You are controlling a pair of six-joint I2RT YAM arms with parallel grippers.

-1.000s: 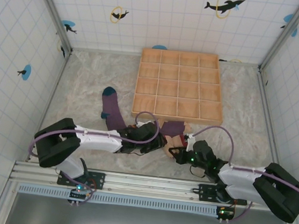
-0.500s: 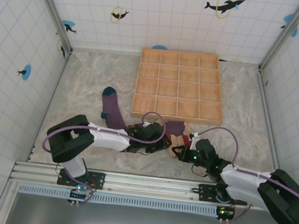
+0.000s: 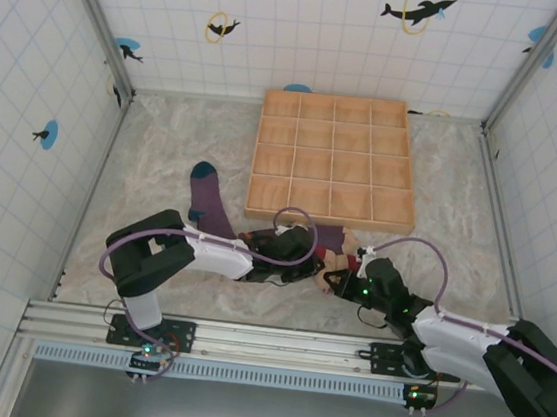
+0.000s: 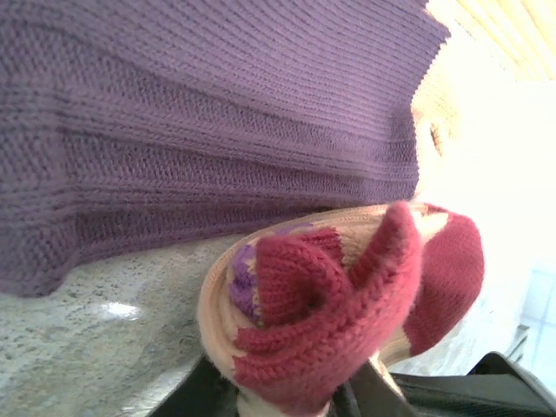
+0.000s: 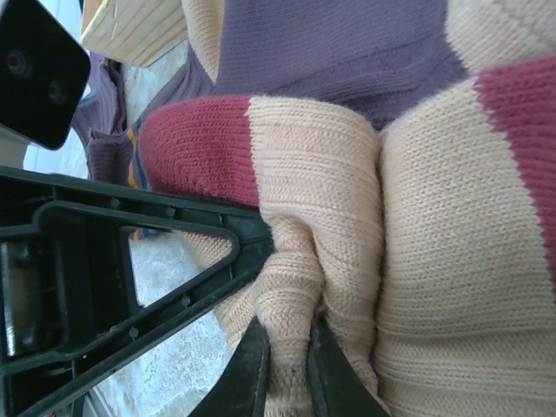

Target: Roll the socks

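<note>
Top view, left gripper: the left gripper (image 3: 309, 260) has slid in from the left over the last second. It now sits against the tan sock (image 3: 331, 273), near the front edge of the surface (image 3: 164, 155).
Top view, right gripper: the right gripper (image 3: 339, 279) meets the same sock from the opposite side, its position barely changed.
Top view, other socks: the purple sock (image 3: 326, 236) lies just behind the bundle, beside the wooden tray (image 3: 334, 160). The teal-toed sock (image 3: 204, 198) lies flat, apart to the left.
Left wrist, grip: the jaws, spread a second ago, are now drawn in on the rolled dark-red cuff of the tan sock (image 4: 330, 321). The purple sock (image 4: 217, 130) lies flat behind it.
Right wrist, grip: the fingers (image 5: 256, 365) are pressed together, pinching a fold of the tan sock (image 5: 330, 191). One left gripper finger bears on the roll's side.
Judgement: both grippers now hold one sock, so its roll can be tightened or tucked. The other two socks appear unrolled.
</note>
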